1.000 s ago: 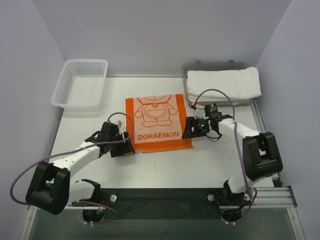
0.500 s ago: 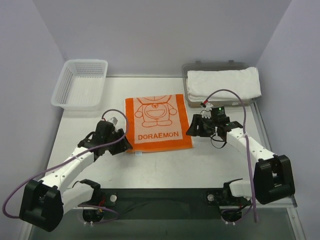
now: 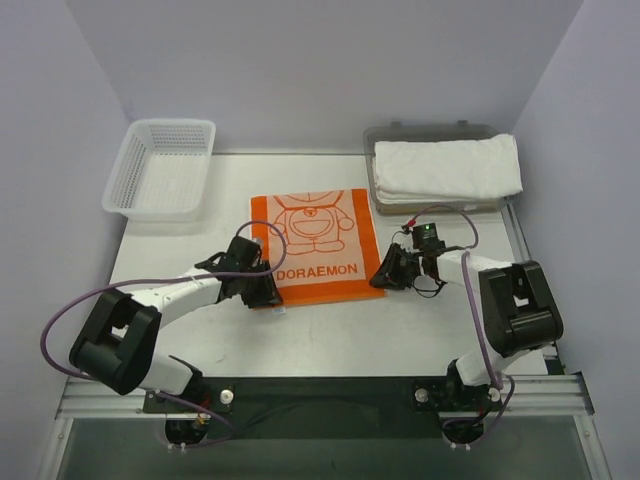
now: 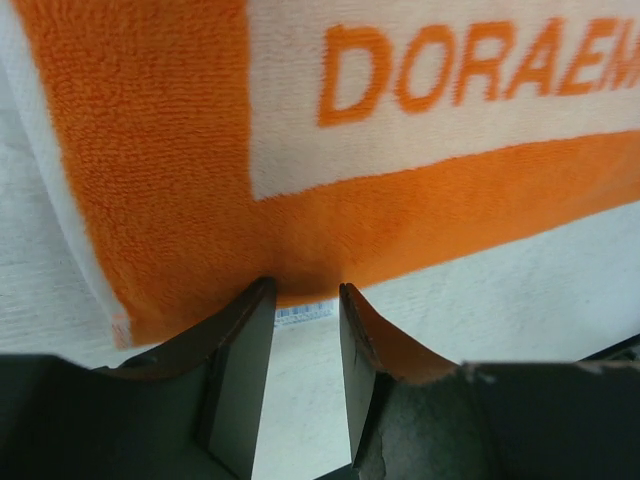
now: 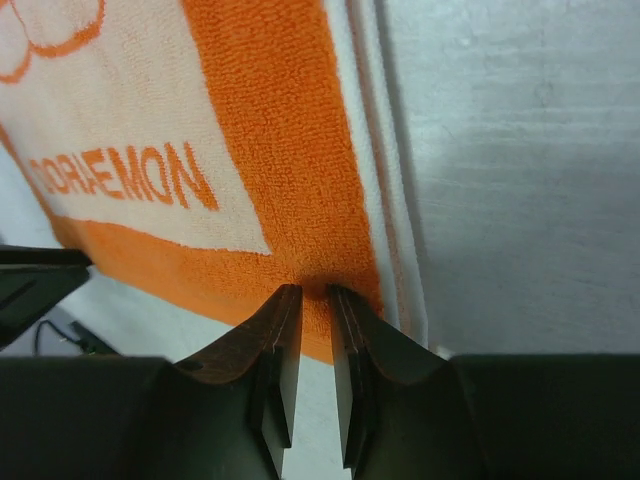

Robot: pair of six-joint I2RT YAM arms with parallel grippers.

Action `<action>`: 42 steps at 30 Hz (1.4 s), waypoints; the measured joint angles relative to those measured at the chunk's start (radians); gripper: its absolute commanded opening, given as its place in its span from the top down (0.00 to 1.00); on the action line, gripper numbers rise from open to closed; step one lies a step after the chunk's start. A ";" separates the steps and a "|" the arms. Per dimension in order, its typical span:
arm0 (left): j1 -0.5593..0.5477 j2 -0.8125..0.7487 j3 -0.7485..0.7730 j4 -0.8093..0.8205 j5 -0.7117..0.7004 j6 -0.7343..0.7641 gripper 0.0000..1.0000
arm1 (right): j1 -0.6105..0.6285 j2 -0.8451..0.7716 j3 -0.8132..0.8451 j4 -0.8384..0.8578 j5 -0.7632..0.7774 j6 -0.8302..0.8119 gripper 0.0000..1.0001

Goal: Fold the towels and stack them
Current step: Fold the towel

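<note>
Tabletop (image 3: 400,320) bears orange towel (image 3: 315,245), lettering (image 4: 480,70) partly cropped.

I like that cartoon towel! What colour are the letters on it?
Orange, on a white panel of the Doraemon towel, clearest in the left wrist view.

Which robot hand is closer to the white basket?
Left. The left gripper is at the orange towel's near-left corner, on the basket's side of the table. The right gripper is at the towel's near-right corner, across the towel from the basket.
</note>
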 measured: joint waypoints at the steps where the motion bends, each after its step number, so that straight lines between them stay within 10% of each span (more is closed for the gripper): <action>1: -0.002 0.015 -0.015 0.006 -0.002 -0.006 0.59 | -0.011 0.013 -0.010 -0.001 -0.009 0.010 0.80; 16: -0.003 -0.195 -0.054 -0.126 -0.118 -0.010 0.46 | 0.023 -0.076 0.067 -0.143 0.040 -0.027 0.76; 29: 0.003 0.188 0.183 -0.114 -0.105 0.088 0.50 | 0.183 0.116 0.219 -0.320 0.121 -0.154 0.75; 42: 0.000 -0.381 -0.203 -0.318 0.019 -0.083 0.38 | 0.444 -0.152 -0.023 -0.481 0.125 -0.135 0.64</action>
